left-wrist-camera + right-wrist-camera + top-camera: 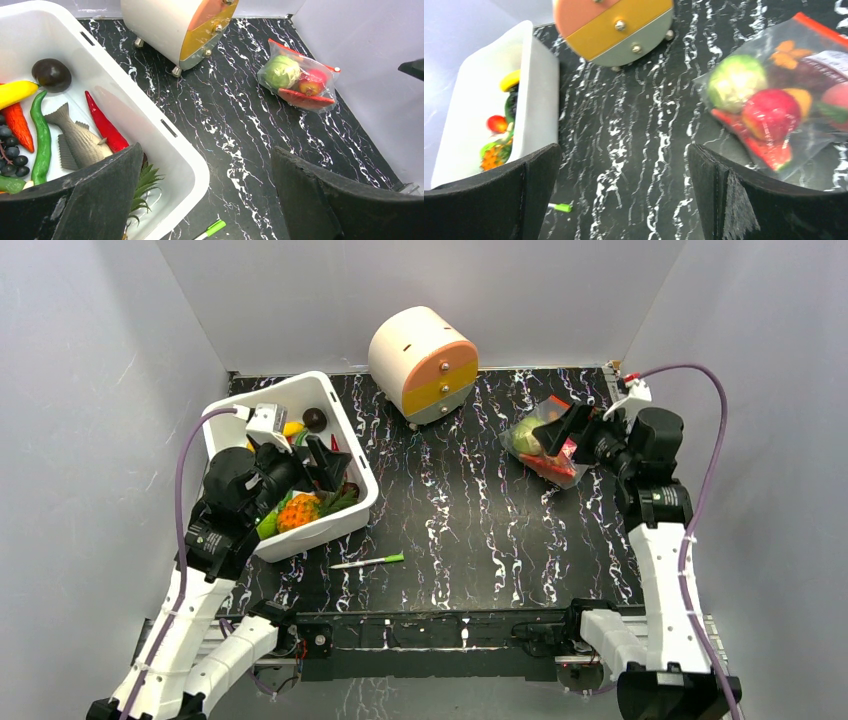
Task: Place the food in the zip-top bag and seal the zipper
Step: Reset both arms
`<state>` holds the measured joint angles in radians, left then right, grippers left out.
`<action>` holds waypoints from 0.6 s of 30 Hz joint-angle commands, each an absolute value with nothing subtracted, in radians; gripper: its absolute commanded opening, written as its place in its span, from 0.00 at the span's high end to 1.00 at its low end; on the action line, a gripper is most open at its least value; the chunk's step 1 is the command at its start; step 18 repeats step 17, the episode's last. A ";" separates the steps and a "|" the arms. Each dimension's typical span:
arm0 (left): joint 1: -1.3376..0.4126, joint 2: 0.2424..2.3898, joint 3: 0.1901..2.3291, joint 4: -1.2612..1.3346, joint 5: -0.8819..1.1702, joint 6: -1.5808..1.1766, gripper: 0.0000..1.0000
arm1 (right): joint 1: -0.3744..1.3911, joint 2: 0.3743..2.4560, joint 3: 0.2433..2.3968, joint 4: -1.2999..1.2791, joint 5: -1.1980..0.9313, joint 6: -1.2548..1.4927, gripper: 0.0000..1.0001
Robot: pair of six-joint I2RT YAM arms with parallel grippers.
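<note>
The counter [470,510] carries the white bin [290,392] at 9 o'clock, with food [300,510] left in it. The zip-top bag [545,445] lies at 2 o'clock, several pieces inside. Both claws are released and empty: the left claw [206,160] hangs over the bin, the right claw [624,155] over the bag. Loading looks unfinished, so the next move calls for gripping a bin piece. I cannot tell whether the zipper [300,53] is sealed.

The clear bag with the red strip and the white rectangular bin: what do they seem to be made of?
The clear crinkly bag looks like thin flexible plastic film: see-through, wrinkled, with glare over the toy food inside. The white rectangular bin looks like rigid moulded plastic, smooth and slightly glossy, with slots cut in its wall.
</note>
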<state>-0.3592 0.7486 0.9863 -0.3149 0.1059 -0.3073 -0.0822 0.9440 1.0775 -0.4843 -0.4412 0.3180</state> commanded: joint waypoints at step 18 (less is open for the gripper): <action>-0.356 0.737 0.927 -0.279 0.067 -0.304 0.02 | 0.049 0.762 0.955 -0.465 -0.573 0.324 0.02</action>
